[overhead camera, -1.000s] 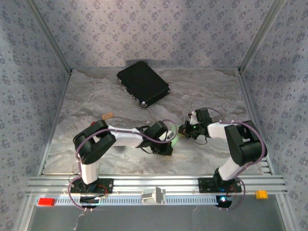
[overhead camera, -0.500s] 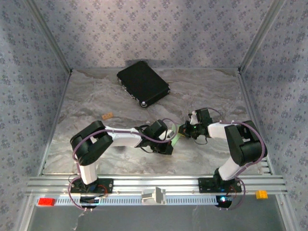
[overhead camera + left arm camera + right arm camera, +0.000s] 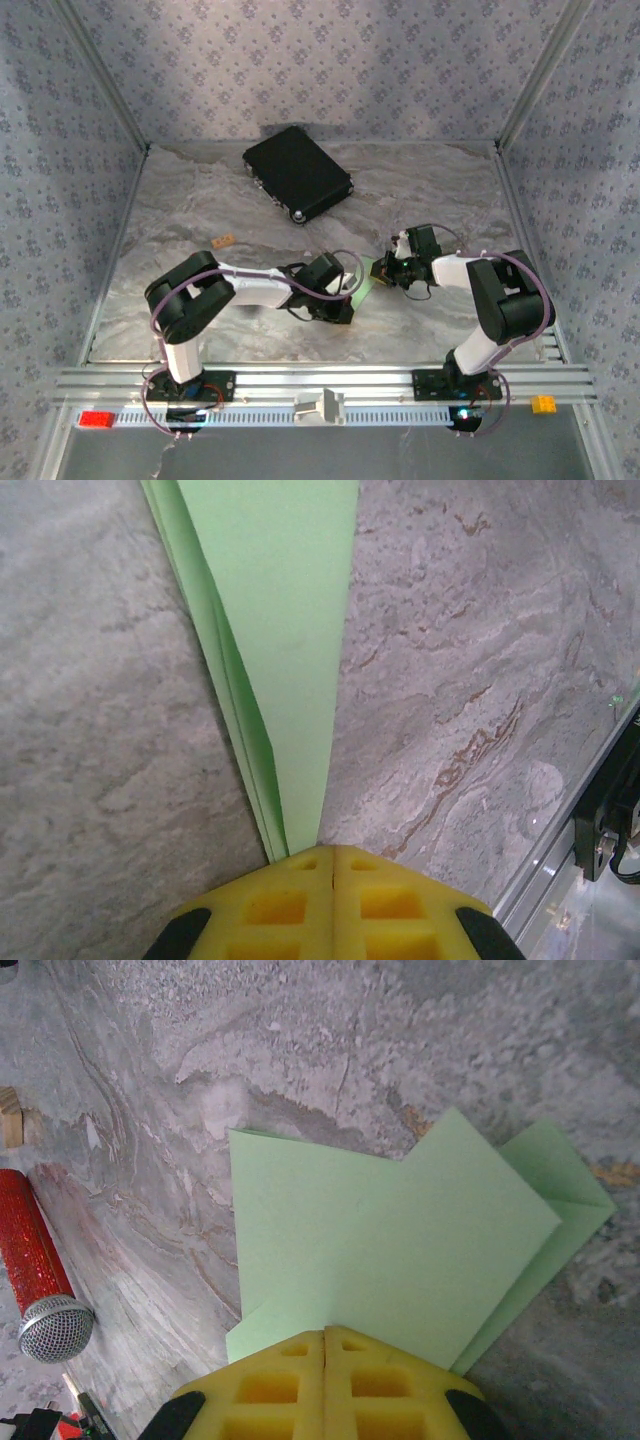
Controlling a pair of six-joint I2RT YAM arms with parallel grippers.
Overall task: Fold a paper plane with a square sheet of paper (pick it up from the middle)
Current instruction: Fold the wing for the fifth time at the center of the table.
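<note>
The light-green sheet of paper (image 3: pixel 367 287) is folded into layered flaps and lies between my two grippers on the marble table. In the left wrist view the paper (image 3: pixel 285 630) tapers to a narrow point at my left gripper (image 3: pixel 333 852), whose shut yellow fingers press on it. Seen from the right wrist, the paper (image 3: pixel 400 1250) spreads wide with angled flaps, and my right gripper (image 3: pixel 325 1335) is shut on its near edge. From above, the left gripper (image 3: pixel 352 297) and right gripper (image 3: pixel 382 270) face each other closely.
A black case (image 3: pixel 297 172) lies at the back of the table. A small wooden block (image 3: pixel 224 240) sits left of centre. A red-handled tool with a grey mesh head (image 3: pixel 35 1270) lies near the wooden block. The aluminium rail (image 3: pixel 320 385) runs along the front edge.
The left arm's elbow has swung slightly left and down. Both grippers stay shut against the paper, almost in place.
</note>
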